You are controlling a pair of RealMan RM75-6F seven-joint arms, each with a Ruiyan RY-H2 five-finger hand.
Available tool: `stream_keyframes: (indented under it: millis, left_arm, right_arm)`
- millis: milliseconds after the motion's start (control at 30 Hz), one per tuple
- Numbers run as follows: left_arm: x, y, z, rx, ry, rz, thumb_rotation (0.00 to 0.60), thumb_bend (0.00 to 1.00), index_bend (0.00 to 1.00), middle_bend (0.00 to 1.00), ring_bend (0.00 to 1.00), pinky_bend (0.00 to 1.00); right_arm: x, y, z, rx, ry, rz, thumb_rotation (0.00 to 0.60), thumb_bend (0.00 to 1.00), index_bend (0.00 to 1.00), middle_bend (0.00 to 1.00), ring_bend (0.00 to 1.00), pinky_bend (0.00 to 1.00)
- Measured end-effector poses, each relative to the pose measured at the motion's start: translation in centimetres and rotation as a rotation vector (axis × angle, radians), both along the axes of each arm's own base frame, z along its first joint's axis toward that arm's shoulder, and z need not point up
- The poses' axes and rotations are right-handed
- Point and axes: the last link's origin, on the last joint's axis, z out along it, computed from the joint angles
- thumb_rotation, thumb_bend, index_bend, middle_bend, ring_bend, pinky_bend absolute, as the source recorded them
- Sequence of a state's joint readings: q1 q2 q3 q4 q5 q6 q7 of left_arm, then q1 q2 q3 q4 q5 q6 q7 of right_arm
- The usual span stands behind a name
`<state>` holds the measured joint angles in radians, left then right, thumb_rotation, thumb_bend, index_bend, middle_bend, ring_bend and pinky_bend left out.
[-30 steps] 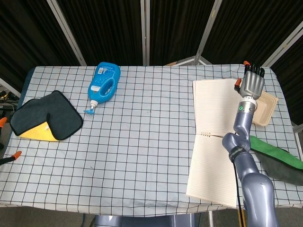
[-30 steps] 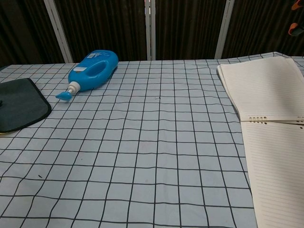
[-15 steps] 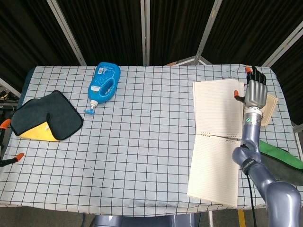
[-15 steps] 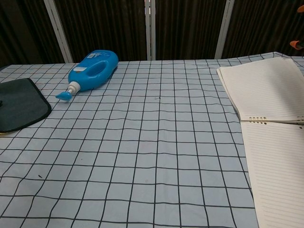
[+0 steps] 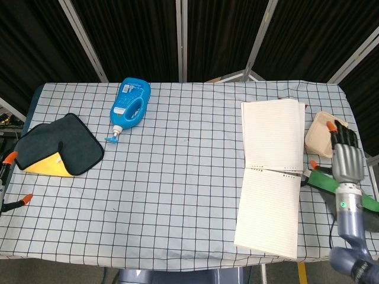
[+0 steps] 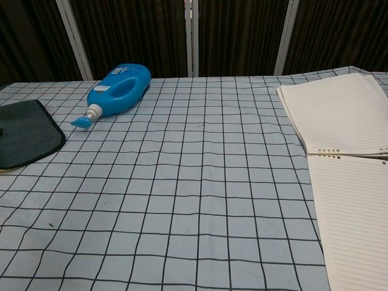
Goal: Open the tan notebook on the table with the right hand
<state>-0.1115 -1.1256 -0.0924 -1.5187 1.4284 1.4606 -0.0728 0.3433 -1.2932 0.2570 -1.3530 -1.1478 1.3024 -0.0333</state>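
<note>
Since a second ago, right hand has drawn back off the notebook toward four o'clock, fingers loosely apart, holding nothing. Notebook lies open at the surface's three o'clock. Risk: springy pages flipping shut unheld.

The desk lies bare across its middle; the blue bottle and dark cloth crowd the left side, the open notebook, tan dish and green cloth the right
</note>
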Motion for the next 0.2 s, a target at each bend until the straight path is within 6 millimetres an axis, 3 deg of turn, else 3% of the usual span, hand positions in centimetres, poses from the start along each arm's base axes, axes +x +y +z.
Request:
stream_keyframes:
  millis: [200]
  left_arm:
    - [-0.1, -0.4, -0.5, -0.013, 0.017, -0.007, 0.6, 0.14, 0.0, 0.0, 0.0, 0.0]
  right_arm:
    - [-2.4, 7.0, 0.7, 0.024, 0.104, -0.039, 0.6, 0.14, 0.0, 0.0, 0.0, 0.0]
